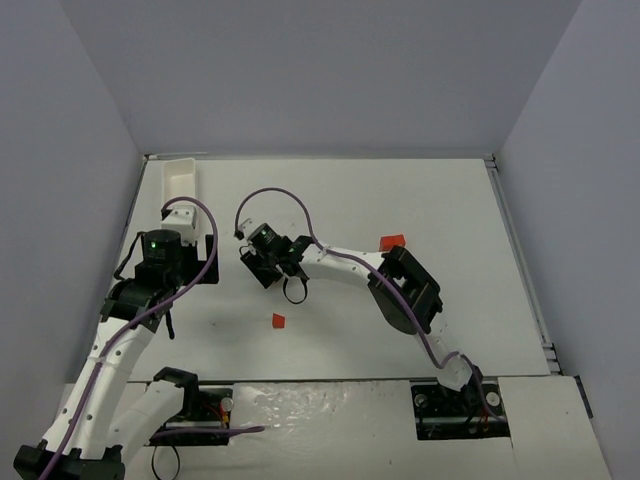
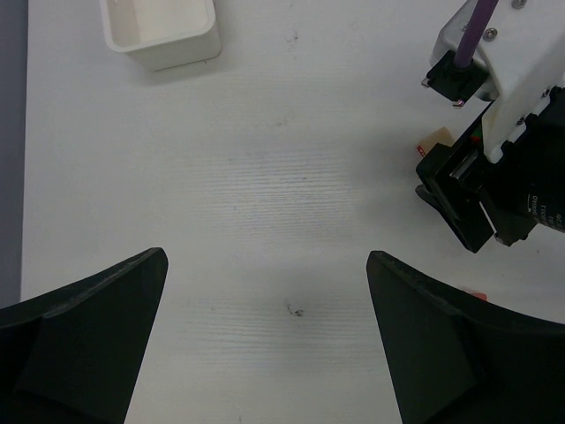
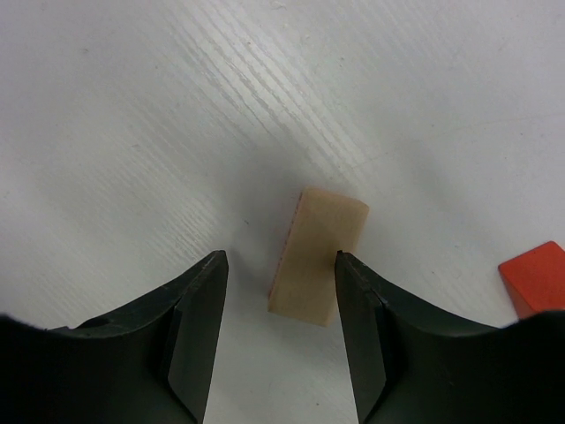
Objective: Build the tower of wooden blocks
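- Tray [image 1: 181,178]: far-left corner of table [image 1: 420,200].
- Small block [image 3: 318,256]: on table, btwn right gripper [image 3: 278,265] fingers.
- 2nd block [image 1: 279,321]: nearer bases, table centre.
- 3rd block [image 1: 391,241]: right of that gripper.

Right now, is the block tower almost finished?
Not nearly. No stack shows yet: the far red block and the near red block lie apart on the table. In hand: the right gripper straddles a tan block, jaws open, with a gap on one side. The left gripper hangs open, holding nothing. Left to do: stacking the blocks.
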Robot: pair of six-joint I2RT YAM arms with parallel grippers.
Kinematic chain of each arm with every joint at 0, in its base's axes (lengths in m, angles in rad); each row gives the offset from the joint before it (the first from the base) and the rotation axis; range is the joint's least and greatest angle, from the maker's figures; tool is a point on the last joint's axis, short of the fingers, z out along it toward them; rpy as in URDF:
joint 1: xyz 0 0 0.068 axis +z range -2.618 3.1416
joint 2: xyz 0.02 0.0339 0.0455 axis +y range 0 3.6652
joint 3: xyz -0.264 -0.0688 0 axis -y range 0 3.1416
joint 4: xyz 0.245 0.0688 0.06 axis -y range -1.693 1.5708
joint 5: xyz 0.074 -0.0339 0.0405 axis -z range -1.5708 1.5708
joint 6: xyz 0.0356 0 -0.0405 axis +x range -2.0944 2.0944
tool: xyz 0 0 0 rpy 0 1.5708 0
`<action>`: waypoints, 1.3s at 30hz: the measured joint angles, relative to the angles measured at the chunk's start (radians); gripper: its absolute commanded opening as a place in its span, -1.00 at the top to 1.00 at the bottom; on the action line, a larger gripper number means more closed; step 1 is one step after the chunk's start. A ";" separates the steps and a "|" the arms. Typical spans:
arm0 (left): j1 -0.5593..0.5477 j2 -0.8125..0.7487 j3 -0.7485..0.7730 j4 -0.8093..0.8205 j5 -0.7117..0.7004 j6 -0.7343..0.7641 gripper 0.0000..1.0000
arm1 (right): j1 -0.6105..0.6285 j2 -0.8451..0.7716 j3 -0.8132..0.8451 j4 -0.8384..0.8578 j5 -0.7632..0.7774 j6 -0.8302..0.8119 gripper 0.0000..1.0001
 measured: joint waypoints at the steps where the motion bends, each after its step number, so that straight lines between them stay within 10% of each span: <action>1: 0.000 -0.001 0.000 0.000 0.000 0.000 -0.90 | 0.000 0.002 0.000 0.004 0.007 0.002 0.18; 7: 0.000 -0.003 0.000 0.000 0.001 0.000 -0.90 | -0.001 0.002 -0.019 0.041 0.039 0.001 0.52; 29: 0.000 -0.004 0.000 0.000 0.008 0.000 -0.90 | -0.081 -0.426 -0.578 0.048 0.149 -0.204 0.51; 39: 0.000 -0.004 0.000 0.000 0.009 0.000 -0.90 | -0.160 -0.713 -0.651 0.023 0.180 0.000 -0.33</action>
